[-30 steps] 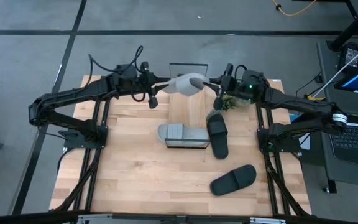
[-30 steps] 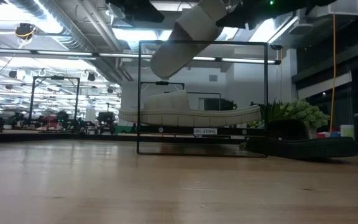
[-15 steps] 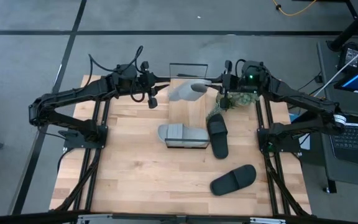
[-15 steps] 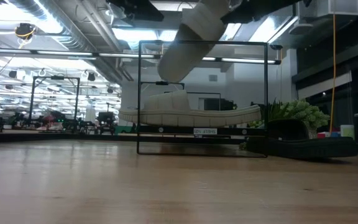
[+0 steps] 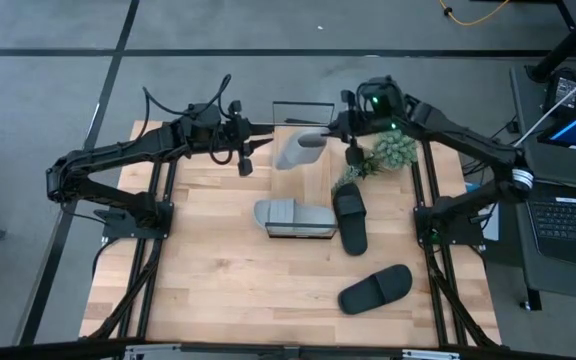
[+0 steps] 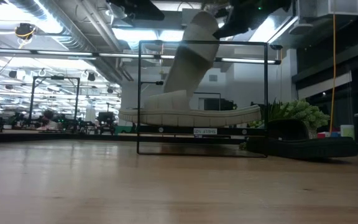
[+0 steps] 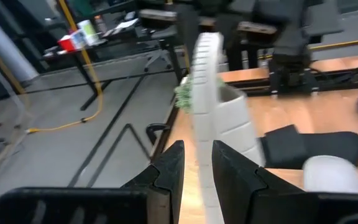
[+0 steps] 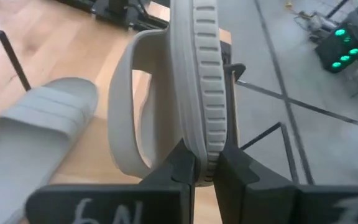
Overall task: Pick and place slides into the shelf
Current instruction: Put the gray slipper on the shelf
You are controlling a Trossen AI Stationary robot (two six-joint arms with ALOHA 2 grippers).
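Observation:
My right gripper (image 5: 340,128) is shut on a light grey slide (image 5: 301,148) and holds it steeply tilted over the far end of the shelf (image 5: 304,185), inside its black wire frame (image 6: 267,93). The second grey slide (image 5: 293,216) lies sole-down on the shelf's plank. One black slide (image 5: 350,218) lies on the table right of the shelf, and the other (image 5: 375,288) is nearer the near edge. My left gripper (image 5: 258,145) hovers left of the held slide, open by a narrow gap and touching nothing. My right gripper pinches the grey slide's sole rim (image 8: 206,146) at its upper end between the two fingers (image 8: 182,167), which lie across the sole's thickness. The slide is lifted and hangs steeply below the gripper (image 6: 229,15). Its lower end (image 6: 174,87) is down inside the shelf frame, strap (image 8: 124,106) facing sideways.
A green potted plant (image 5: 388,150) stands just right of the shelf's far end, under the right arm. Bare tabletop (image 5: 218,280) lies left of and in front of the shelf.
My right gripper has moved toward the table's far edge and tipped. The grey slide has swung from a shallow slant to nearly upright, and its lower end has dropped further below the frame's top wire. The left arm has kept still.

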